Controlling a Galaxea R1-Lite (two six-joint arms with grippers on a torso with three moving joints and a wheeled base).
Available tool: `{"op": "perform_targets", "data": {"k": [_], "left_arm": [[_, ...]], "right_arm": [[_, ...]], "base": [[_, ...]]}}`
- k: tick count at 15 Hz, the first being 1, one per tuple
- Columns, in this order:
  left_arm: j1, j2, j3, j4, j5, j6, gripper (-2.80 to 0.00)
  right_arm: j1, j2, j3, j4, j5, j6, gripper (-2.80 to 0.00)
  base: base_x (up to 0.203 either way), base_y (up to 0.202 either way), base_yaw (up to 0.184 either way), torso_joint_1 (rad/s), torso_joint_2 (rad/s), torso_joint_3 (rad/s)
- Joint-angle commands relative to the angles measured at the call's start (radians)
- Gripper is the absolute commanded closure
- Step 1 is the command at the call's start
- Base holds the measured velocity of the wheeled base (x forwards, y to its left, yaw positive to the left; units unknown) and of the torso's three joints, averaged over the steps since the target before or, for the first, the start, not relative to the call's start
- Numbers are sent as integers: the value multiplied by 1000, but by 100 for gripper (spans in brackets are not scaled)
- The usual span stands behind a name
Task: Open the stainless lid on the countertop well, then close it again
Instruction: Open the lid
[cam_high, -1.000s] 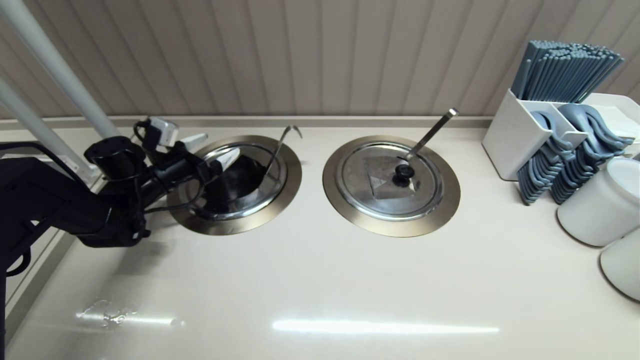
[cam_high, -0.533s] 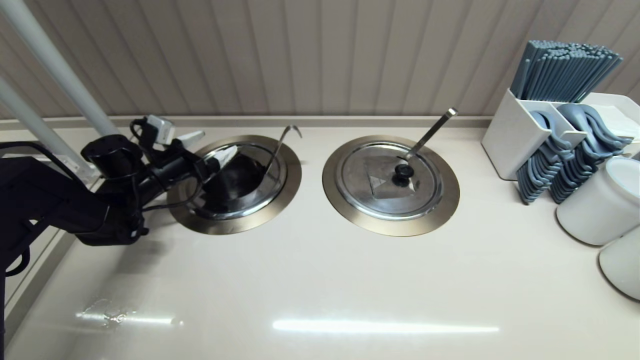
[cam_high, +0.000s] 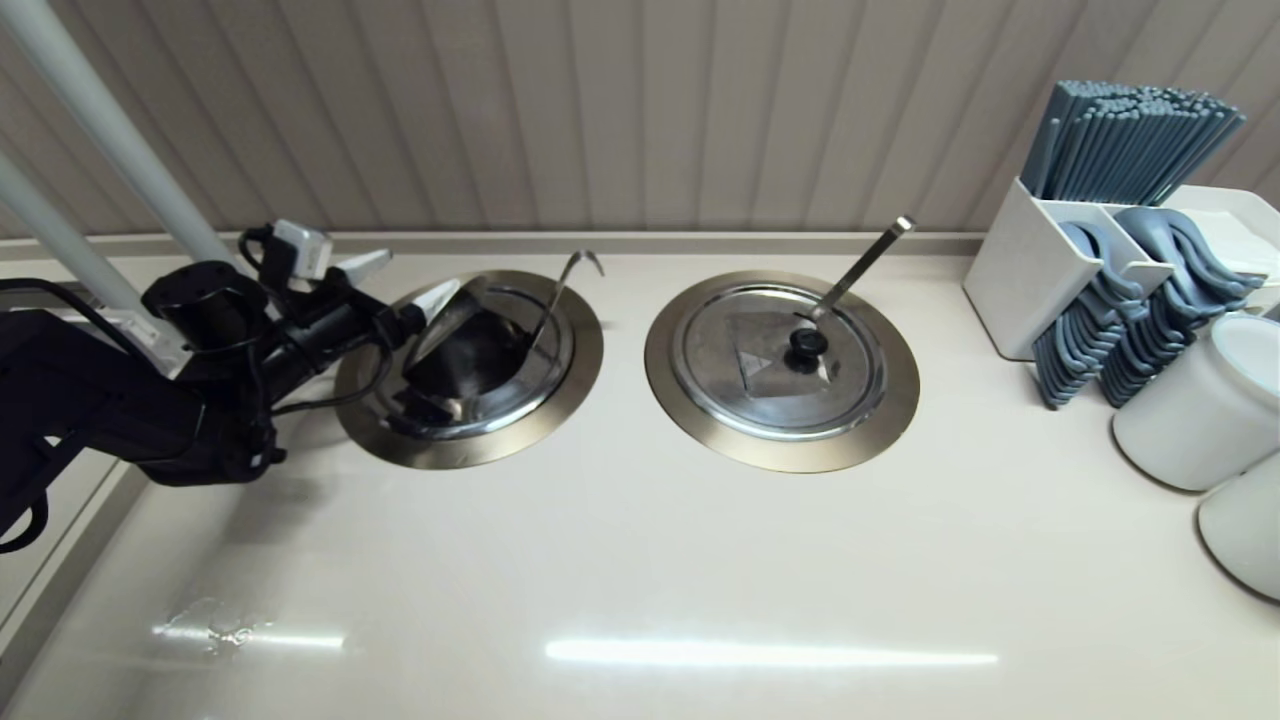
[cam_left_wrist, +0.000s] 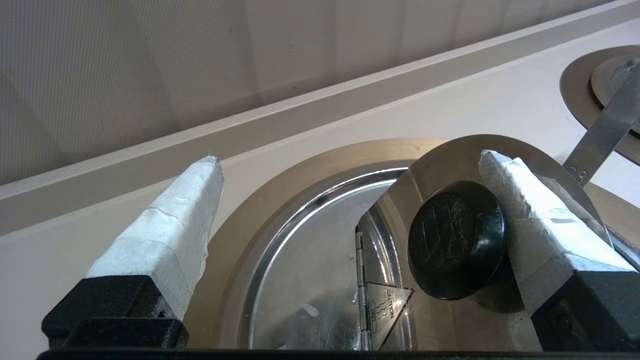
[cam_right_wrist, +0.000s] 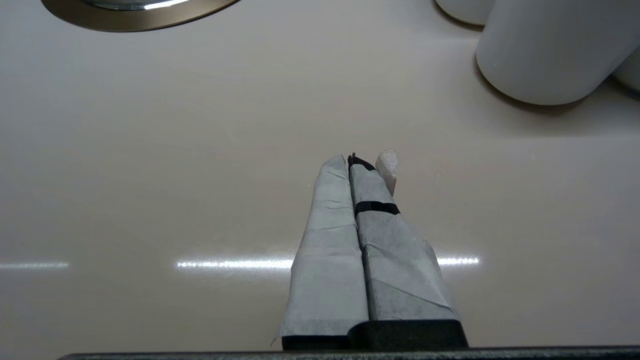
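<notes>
Cream surface (cam_high: 640, 560) ahead of me: the stainless lid (cam_high: 470, 345) stands tilted up, half-open, in the countertop well (cam_high: 560, 400) on my left. My left gripper (cam_high: 395, 283) has its fingers (cam_left_wrist: 170, 235) spread wide, one against the black knob (cam_left_wrist: 455, 240). My right gripper (cam_right_wrist: 362, 165), fingers pressed together, hovers over bare surface.

The stainless lid (cam_high: 470, 350) is round, mirror-shiny steel, hinged across its middle. One half stands tipped up, its black knob (cam_left_wrist: 456, 240) facing outward; the other half lies flat, a triangular caution sticker (cam_left_wrist: 387, 307) beside the hinge. It sits within the countertop well (cam_high: 560, 395), a round opening ringed by a wide brushed bronze-toned rim. A thin hook-ended ladle handle (cam_high: 560, 290) rises from the well at the lid's far edge, leaning toward the wall side of the rim.
</notes>
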Motion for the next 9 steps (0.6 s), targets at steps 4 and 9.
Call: {"op": "perform_targets", "data": {"k": [4, 9], "left_arm": [[14, 16, -12, -3, -6, 1, -280], [34, 41, -36, 6, -6, 1, -280]], "right_arm": [[0, 0, 0, 0, 0, 0, 0], [0, 0, 0, 0, 0, 0, 0]], "base": [[0, 0, 0, 0, 0, 0], [0, 0, 0, 0, 0, 0]]}}
